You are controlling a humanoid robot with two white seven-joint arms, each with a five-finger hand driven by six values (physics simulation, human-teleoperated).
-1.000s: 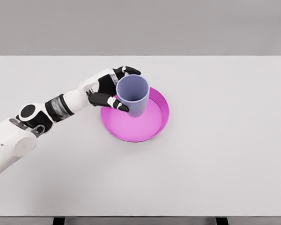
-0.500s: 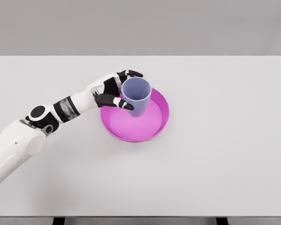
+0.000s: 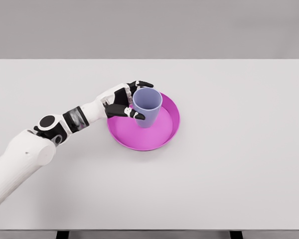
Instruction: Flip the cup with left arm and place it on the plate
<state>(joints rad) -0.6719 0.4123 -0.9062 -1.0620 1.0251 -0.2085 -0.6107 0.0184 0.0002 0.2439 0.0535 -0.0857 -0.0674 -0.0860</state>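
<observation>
A humanoid robot's left hand (image 3: 122, 102) grips a lavender cup (image 3: 147, 106) over a magenta plate (image 3: 162, 132) near the centre of the frame. The cup stands upright, mouth open to the camera, its base over about the middle of the plate; whether the base touches the plate's floor or sits just above it cannot be told from this angle. The black-tipped fingers (image 3: 142, 83) curl around the cup's left side, one reaching over the far rim edge and the thumb pressing the near wall, so the hand is closed on the cup.

The white left arm (image 3: 27, 154) enters from the lower left of the frame and stretches diagonally up to the right, with a dark banded wrist section just behind the hand. The plate, a shallow round dish with a raised rim, lies flat on the pale grey desk (image 3: 239, 164), slightly left of the desk's middle. The hand overlaps the plate's upper-left rim. A plain grey wall fills the top of the frame behind the desk's far edge. Only this one arm shows in the head view.
</observation>
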